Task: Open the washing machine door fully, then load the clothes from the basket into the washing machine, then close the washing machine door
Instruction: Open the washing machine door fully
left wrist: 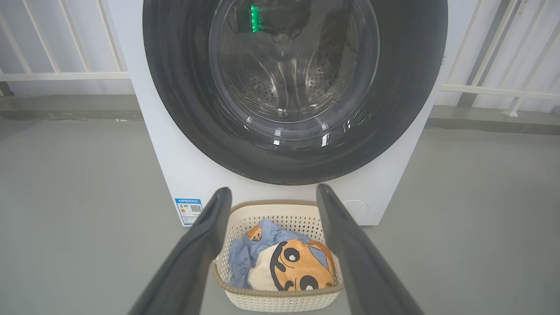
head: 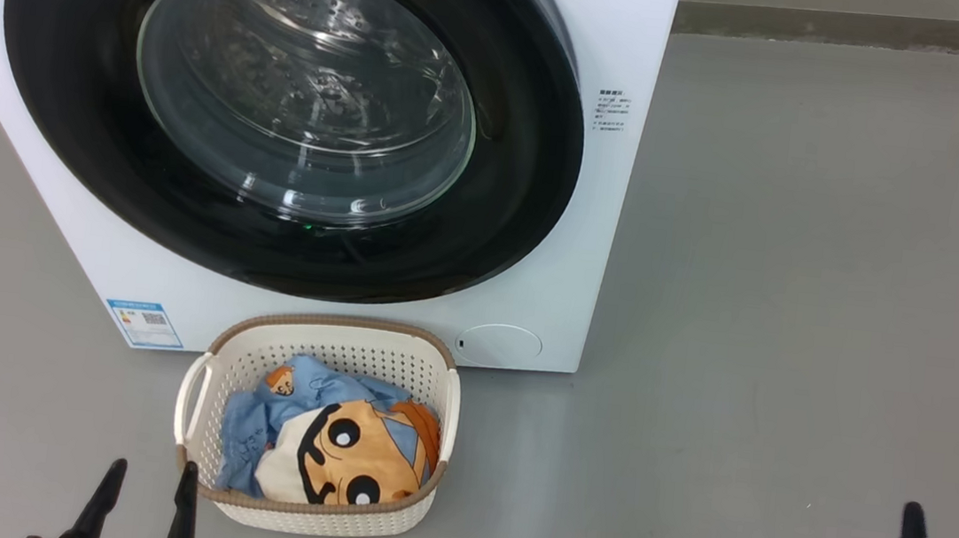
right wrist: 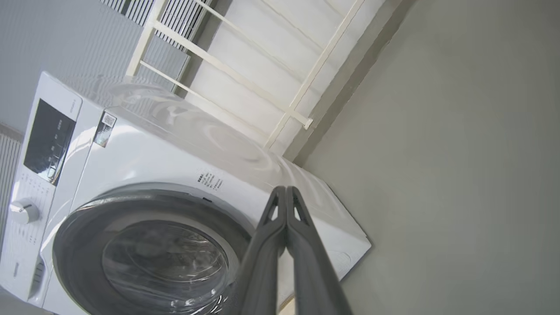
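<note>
The white washing machine [head: 570, 252] [left wrist: 188, 175] [right wrist: 175, 153] stands on the floor with its round black-ringed door [head: 507, 174] [left wrist: 175, 87] [right wrist: 78, 218] closed flat against the front. Just before it sits the cream basket [head: 347, 344] [left wrist: 280, 302], holding the clothes [head: 336, 446] [left wrist: 284, 262]: a light-blue garment under a cloth with a tan cartoon face. My left gripper [head: 150, 473] [left wrist: 272, 192] is open with nothing in it, at the basket's near-left corner. Well to the right of the basket, my right gripper [head: 915, 511] [right wrist: 285, 189] is shut on nothing, its fingers pressed together.
Grey floor [head: 793, 338] stretches wide to the right of the machine and basket. A white railing [left wrist: 65, 74] [right wrist: 262, 96] and a low kerb run behind the machine. The control panel and knob [right wrist: 24, 210] sit on the machine's upper front.
</note>
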Available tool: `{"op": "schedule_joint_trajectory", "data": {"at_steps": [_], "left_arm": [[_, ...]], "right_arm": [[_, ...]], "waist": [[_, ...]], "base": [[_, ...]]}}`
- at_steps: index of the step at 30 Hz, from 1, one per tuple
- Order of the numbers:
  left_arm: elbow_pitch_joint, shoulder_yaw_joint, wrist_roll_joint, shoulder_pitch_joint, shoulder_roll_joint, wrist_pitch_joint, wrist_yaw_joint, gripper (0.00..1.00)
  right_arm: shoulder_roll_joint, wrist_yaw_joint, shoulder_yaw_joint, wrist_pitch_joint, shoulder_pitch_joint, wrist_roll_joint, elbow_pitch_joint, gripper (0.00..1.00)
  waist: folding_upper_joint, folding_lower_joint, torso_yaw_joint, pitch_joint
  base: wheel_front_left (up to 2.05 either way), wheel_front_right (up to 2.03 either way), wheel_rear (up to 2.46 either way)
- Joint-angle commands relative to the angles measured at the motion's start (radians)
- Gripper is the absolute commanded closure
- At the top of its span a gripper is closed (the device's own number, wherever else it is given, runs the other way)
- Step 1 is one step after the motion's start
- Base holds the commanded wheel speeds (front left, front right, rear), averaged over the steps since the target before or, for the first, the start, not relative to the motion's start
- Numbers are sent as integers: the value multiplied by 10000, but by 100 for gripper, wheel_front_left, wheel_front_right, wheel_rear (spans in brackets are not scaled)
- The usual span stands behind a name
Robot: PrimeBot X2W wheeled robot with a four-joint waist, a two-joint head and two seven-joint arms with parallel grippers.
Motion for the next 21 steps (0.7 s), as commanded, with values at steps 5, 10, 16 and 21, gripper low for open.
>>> {"op": "schedule_joint_trajectory", "data": {"at_steps": [5, 10, 16, 21], "left_arm": [[-242, 263, -182, -192, 112, -67, -8, 0], [-239, 110, -223, -228, 112, -67, -41, 0], [-381, 4, -506, -436, 112, -67, -18, 0], [-521, -174, -621, -657, 112, -67, 27, 0]], "right_arm": [[-549, 16, -37, -52, -719, 3789, 154, 100], [-1151, 16, -1006, 643, -826, 5995, 464, 100], [-1706, 16, -2603, 1981, -1267, 7183, 1054, 100], [-2126, 16, -3528, 3086, -2144, 7343, 1568, 100]], "waist": [[0, 0, 61, 62], [0, 0, 145, 193], [0, 0, 257, 648], [0, 0, 358, 1186]], "base": [[0, 0, 0], [0, 0, 0], [0, 0, 0], [0, 0, 0]]}}
